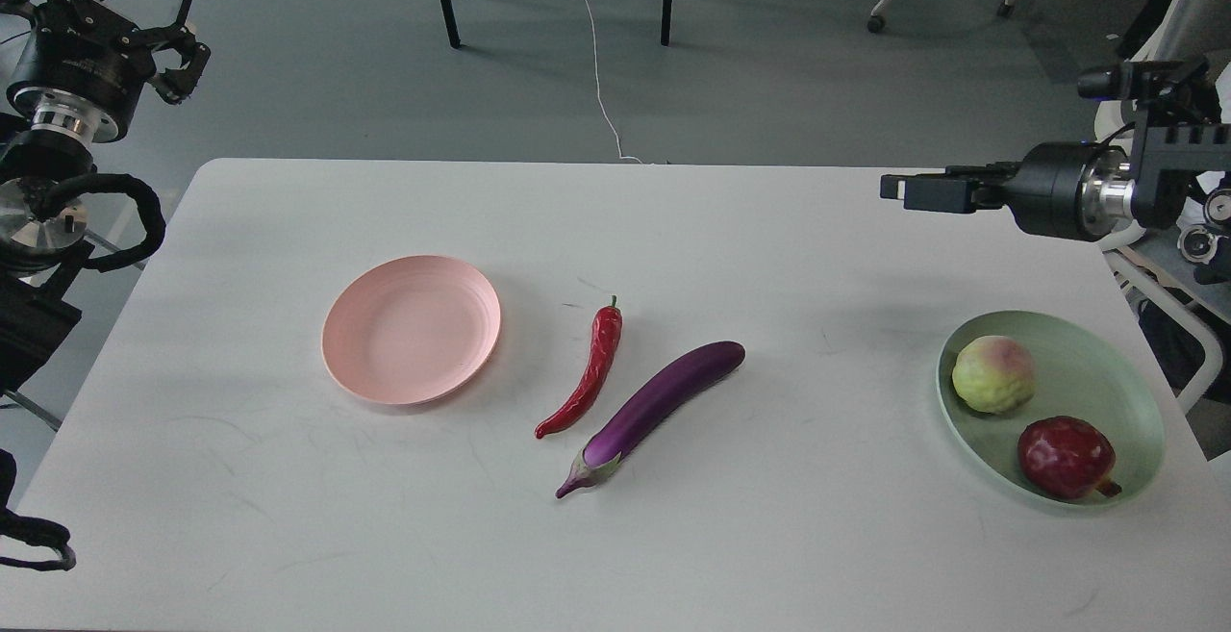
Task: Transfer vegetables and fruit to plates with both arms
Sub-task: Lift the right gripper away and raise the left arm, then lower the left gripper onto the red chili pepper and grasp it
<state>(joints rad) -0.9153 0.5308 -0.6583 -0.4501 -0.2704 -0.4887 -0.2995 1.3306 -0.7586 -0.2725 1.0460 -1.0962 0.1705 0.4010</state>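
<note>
Both fruits on green plate (1106, 363), right — done; chili (589, 372), eggplant (654, 411) centre, pink plate (385, 363) bare; left gripper (183, 60) open, empty; right gripper (909, 191) indeterminate.

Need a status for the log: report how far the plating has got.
Done: green fruit and red fruit sit on the mint plate. In hand: nothing. Left: chili and eggplant lie on the table, pink plate empty.

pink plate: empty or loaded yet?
Empty. The pink plate shows only bare surface; the chili and eggplant lie on the table beside it.
</note>
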